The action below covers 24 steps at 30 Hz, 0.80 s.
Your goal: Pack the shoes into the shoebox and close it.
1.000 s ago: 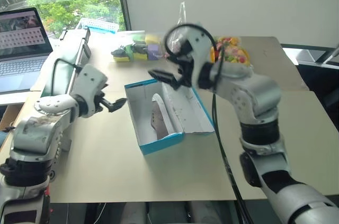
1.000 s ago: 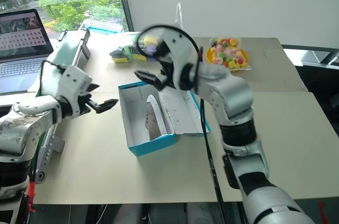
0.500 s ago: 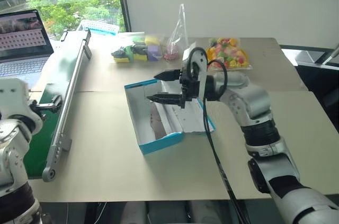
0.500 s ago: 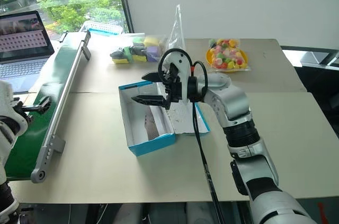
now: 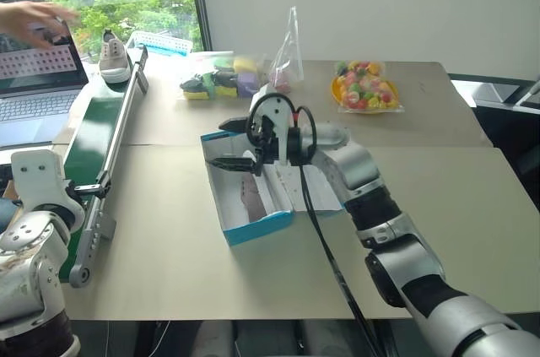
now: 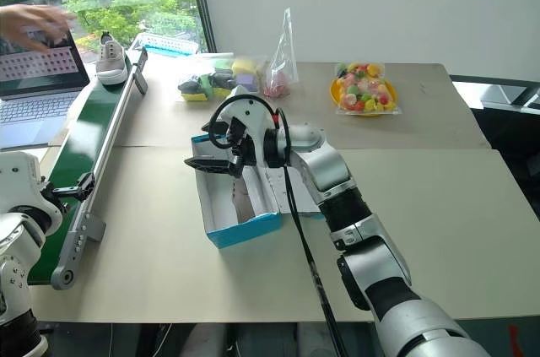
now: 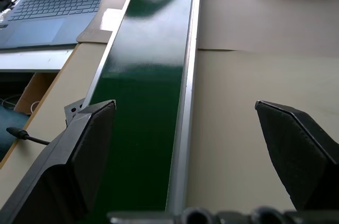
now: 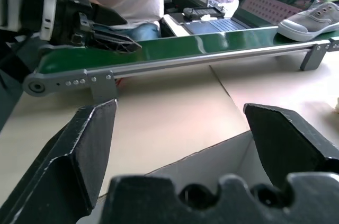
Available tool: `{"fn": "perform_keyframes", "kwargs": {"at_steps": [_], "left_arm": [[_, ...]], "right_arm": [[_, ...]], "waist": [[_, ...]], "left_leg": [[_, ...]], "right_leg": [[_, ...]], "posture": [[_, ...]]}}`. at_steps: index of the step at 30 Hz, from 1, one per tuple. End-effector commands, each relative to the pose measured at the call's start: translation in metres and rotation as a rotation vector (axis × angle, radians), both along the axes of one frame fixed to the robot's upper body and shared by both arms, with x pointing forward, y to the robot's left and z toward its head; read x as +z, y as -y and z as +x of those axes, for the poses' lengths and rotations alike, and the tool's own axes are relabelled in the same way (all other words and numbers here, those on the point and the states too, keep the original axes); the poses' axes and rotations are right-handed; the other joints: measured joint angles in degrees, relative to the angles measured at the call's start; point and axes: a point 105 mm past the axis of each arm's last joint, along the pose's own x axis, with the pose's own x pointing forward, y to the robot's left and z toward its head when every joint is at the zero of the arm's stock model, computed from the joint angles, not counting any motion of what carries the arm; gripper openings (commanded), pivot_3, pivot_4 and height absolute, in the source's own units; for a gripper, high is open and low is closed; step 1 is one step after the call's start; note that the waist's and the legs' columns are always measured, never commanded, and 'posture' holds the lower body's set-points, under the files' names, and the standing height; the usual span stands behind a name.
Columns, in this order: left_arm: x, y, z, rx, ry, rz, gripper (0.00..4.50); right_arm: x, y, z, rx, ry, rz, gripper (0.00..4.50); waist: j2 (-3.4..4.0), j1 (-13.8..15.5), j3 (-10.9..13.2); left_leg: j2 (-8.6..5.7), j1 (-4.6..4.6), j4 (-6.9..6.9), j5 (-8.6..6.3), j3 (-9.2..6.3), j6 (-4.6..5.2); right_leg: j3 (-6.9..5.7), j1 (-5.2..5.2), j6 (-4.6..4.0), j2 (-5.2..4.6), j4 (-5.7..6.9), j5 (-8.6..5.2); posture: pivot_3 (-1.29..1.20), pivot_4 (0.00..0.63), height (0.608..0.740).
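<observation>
One sneaker lies inside the open blue shoebox at frame centre; the other sneaker waits upper left on the green conveyor. Both my grippers, left gripper and right gripper, gape empty; lid unclosed.

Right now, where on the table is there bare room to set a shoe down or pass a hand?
Bare tabletop lies between the conveyor belt and the shoebox, and wider to the box's right. The far edge is crowded: sponges, plastic bag, candy plate. The open right gripper hangs over the box.
</observation>
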Motion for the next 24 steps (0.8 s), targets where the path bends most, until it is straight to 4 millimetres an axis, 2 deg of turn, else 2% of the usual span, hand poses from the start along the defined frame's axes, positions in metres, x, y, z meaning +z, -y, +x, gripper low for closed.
{"fn": "perform_keyframes", "kwargs": {"at_steps": [1, 5, 8, 13, 21, 24], "left_arm": [[0.018, -0.010, 0.007, 0.017, 0.071, 0.058, 4.50], [0.018, -0.015, 0.011, 0.021, 0.074, 0.076, 4.50], [0.018, -0.019, 0.015, 0.020, 0.074, 0.075, 4.50], [0.026, -0.021, 0.025, 0.011, 0.086, 0.088, 4.50], [0.042, -0.023, 0.062, -0.007, 0.139, 0.120, 4.50], [0.043, -0.033, 0.073, 0.007, 0.140, 0.123, 4.50]], "right_arm": [[0.006, -0.007, -0.007, 0.000, 0.038, 0.038, 4.48], [-0.004, -0.002, -0.006, -0.010, -0.005, 0.037, 4.48], [-0.009, 0.004, 0.002, -0.058, -0.010, 0.026, 4.48], [-0.007, 0.005, 0.004, -0.080, -0.014, 0.040, 4.48], [-0.005, 0.000, -0.001, -0.088, -0.023, 0.056, 4.48], [-0.005, 0.001, -0.002, -0.089, -0.031, 0.056, 4.48]], "waist": [[-0.02, 0.00, -0.02], [-0.07, 0.01, -0.04], [-0.08, 0.01, -0.05], [-0.09, -0.03, -0.05], [-0.09, 0.03, -0.06], [-0.10, 0.01, -0.06]], "left_leg": [[0.01, 0.01, 0.00, 0.00, -0.01, 0.00], [-0.01, -0.01, -0.02, -0.01, 0.01, -0.01], [-0.03, -0.03, -0.02, -0.01, 0.01, -0.01], [-0.01, 0.01, -0.02, -0.01, 0.02, -0.01], [-0.01, 0.00, -0.03, 0.00, 0.02, -0.01], [-0.01, -0.01, -0.03, 0.00, 0.01, -0.01]], "right_leg": [[-0.01, 0.01, 0.00, 0.01, 0.00, 0.00], [-0.02, 0.01, 0.00, -0.03, -0.03, 0.00], [-0.02, -0.02, 0.00, -0.05, -0.02, 0.00], [-0.02, -0.02, 0.00, -0.02, 0.01, 0.00], [-0.05, -0.02, 0.00, -0.03, 0.01, 0.00], [-0.06, -0.04, 0.00, -0.01, 0.04, 0.00]], "posture": [[0.00, 0.150, 0.740], [0.00, 0.150, 0.740], [0.00, 0.150, 0.740], [0.00, 0.150, 0.740], [0.00, 0.150, 0.740], [0.00, 0.150, 0.740]]}}
